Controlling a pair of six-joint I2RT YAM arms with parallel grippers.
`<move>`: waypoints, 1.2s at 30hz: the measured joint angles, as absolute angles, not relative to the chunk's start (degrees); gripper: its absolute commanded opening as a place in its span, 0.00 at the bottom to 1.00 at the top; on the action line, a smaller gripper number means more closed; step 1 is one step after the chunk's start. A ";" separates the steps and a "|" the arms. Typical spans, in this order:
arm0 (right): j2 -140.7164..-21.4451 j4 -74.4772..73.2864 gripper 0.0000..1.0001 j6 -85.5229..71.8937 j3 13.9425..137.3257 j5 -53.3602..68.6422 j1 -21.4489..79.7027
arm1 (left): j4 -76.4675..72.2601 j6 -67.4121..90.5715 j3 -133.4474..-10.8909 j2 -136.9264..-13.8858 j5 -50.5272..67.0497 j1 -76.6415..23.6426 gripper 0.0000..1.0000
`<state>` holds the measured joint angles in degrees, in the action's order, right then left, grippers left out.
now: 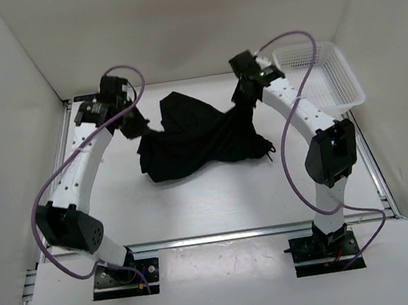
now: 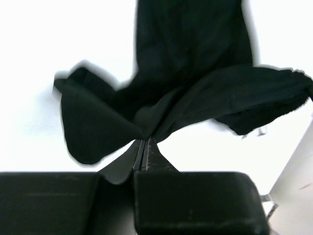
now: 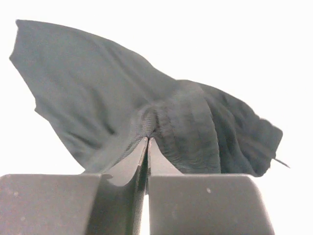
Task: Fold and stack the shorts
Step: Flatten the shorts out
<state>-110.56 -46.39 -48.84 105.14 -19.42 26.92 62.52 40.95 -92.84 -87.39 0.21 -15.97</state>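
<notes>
Pinching black shorts (image 1: 195, 142) at 2 spots: left gripper (image 1: 135, 124) closed tight on left edge, right gripper (image 1: 242, 93) closed tight on right edge; cloth sagging onto table (image 1: 218, 203) between.

White mesh basket (image 1: 333, 79), far-right corner of table (image 1: 218, 203).

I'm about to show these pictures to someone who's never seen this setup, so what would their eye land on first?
The black shorts stand out most, slung dark across the middle of the white table. The left hand and the right hand each pinch one end, fingers shut on the fabric. Next comes the white mesh basket in the far right corner.
</notes>
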 measured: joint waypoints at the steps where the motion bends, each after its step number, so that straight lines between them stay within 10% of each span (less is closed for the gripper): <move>1: -110.56 -46.59 0.00 -47.29 108.90 -19.59 26.15 | 62.67 40.86 -96.86 -89.49 0.16 -15.88 0.10; 8: -100.55 -41.45 0.00 -38.57 117.30 -20.60 22.24 | 62.67 39.72 -118.15 -95.48 0.56 -14.90 0.10; 16: -64.34 -30.33 0.00 -35.99 73.58 -21.80 25.98 | 57.71 39.44 -93.56 -80.75 2.94 -16.75 0.10; 19: -55.55 -31.14 0.24 -39.88 55.92 -22.39 27.86 | 55.94 40.07 -77.14 -74.78 4.38 -19.38 0.54; 23: -49.58 -39.09 0.51 -47.83 40.84 -22.41 28.29 | 56.18 42.35 -63.35 -73.93 6.79 -21.34 0.66; 28: -46.24 -43.66 0.54 -53.56 40.27 -22.59 28.27 | 56.03 44.10 -61.84 -75.35 6.76 -21.34 0.65; 32: -48.05 -43.81 0.36 -54.61 41.93 -21.34 28.27 | 55.90 46.46 -61.41 -75.16 5.96 -20.21 0.64; 36: -50.87 -43.92 0.32 -54.98 41.67 -17.65 28.27 | 55.07 49.63 -55.00 -74.24 5.41 -18.28 0.90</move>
<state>-50.87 -43.92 -54.98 41.67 -17.65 28.27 55.07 49.63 -55.00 -74.24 5.41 -18.28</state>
